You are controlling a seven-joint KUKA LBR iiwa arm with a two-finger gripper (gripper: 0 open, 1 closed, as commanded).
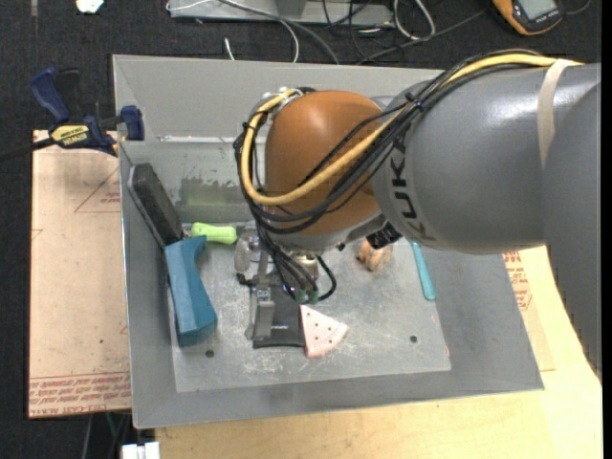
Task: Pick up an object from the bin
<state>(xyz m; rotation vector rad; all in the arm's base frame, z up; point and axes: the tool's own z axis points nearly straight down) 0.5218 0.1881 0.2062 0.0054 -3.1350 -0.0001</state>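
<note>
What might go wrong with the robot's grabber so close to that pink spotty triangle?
1. The gripper is low beside the pink-and-white triangle, seemingly not over it, so it might just push the piece along the floor of the bin instead of catching it.
2. The blue block lies close on the gripper's other side; a sideways move could bump it.

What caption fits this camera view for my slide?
Gripper low in the grey bin, beside a pink-white triangular wedge.
</note>
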